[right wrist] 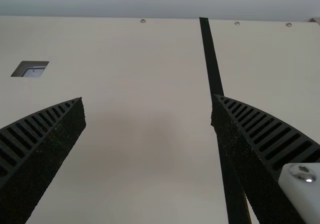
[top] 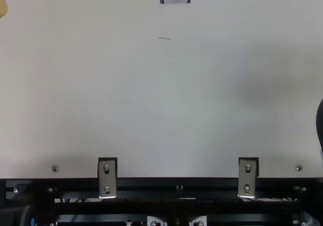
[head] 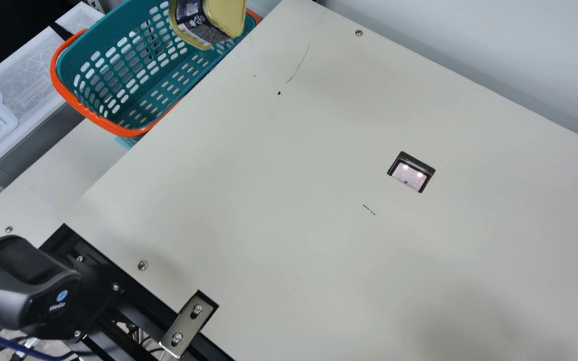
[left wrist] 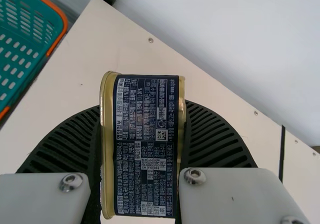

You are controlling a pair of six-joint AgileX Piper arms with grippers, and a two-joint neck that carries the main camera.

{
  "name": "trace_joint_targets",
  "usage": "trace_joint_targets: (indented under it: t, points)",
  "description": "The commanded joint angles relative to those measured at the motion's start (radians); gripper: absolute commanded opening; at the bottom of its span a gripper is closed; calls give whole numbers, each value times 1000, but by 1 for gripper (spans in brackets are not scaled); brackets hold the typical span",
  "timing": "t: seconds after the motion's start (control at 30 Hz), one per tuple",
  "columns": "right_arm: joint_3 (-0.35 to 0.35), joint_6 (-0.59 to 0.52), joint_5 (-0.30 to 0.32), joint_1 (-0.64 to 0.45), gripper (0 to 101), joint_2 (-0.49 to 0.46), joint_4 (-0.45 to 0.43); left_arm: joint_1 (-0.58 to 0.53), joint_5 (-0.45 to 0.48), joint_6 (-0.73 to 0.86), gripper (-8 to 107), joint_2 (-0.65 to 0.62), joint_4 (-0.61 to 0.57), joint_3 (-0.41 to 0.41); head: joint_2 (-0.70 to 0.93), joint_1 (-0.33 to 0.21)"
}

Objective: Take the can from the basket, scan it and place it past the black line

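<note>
Can (head: pixel 196 22) and basket (head: pixel 128 132) shared the upper left part of the main view, the can cut off by the top edge and overlapping the right end of the basket in the picture. The can had a gold end and rim and a dark printed label, and sat at a tilt there. In the top view a bit of its gold poked in at the upper left edge. The left wrist view showed the left gripper (left wrist: pixel 142 106) with its jaws clamped on the can, one against each gold-rimmed side, and the dense print of the label turned to the camera. The basket, teal with an orange rim, was at the upper left of that view, apart from the can.

In the right wrist view the right gripper (right wrist: pixel 148 98) had its jaws wide apart, with bare worktop (head: pixel 269 225) between them. The black line (right wrist: pixel 212 69) ran down from the upper right part of that view and passed behind one jaw.

The scanner window (head: pixel 409 176), its lights lit, was set into the worktop right of centre in the main view, well apart from the can. A metal bracket (head: pixel 188 323) was fixed at the worktop's edge, in the lower left part of the frame.
</note>
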Motion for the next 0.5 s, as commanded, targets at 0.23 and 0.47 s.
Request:
trace_joint_targets:
  t: [0.23, 0.47]
  points:
    - [0, 0, 0, 0, 101, 0, 0, -66, 12, -97, 10, 7, 15, -21, 11, -28]
    - [0, 0, 0, 0, 101, 0, 0, -113, 24, -166, 10, 11, 23, -40, 11, -28]
